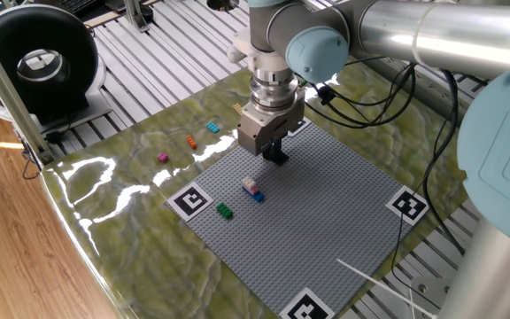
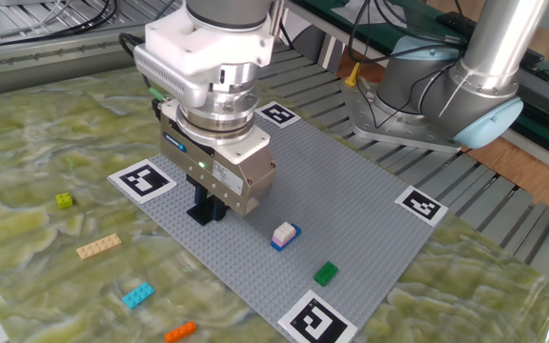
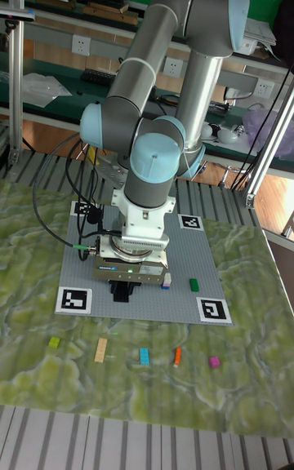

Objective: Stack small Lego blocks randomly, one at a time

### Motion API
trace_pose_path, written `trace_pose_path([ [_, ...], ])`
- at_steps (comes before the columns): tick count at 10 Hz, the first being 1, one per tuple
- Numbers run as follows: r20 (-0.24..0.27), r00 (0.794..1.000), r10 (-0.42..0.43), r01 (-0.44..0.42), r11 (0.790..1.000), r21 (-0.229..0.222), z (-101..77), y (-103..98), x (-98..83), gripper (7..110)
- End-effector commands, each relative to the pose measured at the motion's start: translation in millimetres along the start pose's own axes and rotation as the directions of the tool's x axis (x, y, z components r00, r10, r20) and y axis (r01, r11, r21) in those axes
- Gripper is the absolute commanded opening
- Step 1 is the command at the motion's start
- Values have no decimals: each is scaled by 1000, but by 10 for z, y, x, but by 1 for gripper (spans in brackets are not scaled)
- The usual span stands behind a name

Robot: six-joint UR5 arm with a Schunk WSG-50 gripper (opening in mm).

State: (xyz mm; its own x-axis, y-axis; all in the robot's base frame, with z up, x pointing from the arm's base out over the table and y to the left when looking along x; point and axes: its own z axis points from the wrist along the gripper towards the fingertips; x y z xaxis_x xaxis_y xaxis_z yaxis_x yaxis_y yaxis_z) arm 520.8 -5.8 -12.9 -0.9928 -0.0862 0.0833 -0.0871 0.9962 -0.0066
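No container is seen. On the grey baseplate [image 2: 351, 205] one white-pink block stacked on a blue block [image 2: 284, 235] and one green block [image 2: 325, 274] are counted. Off the plate, on the marbled surface [image 2: 27, 143], five single blocks are spread: yellow-green [image 2: 64, 200], tan [image 2: 98, 247], cyan [image 2: 137, 295], orange [image 2: 180, 332], magenta [image 1: 162, 159]. The gripper [image 2: 207, 211] is lowered over the plate; whether its fingers are together cannot be told.
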Motion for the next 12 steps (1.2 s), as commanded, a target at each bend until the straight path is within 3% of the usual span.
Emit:
trace_pose_path([
  [1, -2, 1000, 2, -2, 1000, -15, -23, 13, -2, 22],
  [12, -1, 1000, -5, 5, 1000, -26, -24, 19, -24, 22],
])
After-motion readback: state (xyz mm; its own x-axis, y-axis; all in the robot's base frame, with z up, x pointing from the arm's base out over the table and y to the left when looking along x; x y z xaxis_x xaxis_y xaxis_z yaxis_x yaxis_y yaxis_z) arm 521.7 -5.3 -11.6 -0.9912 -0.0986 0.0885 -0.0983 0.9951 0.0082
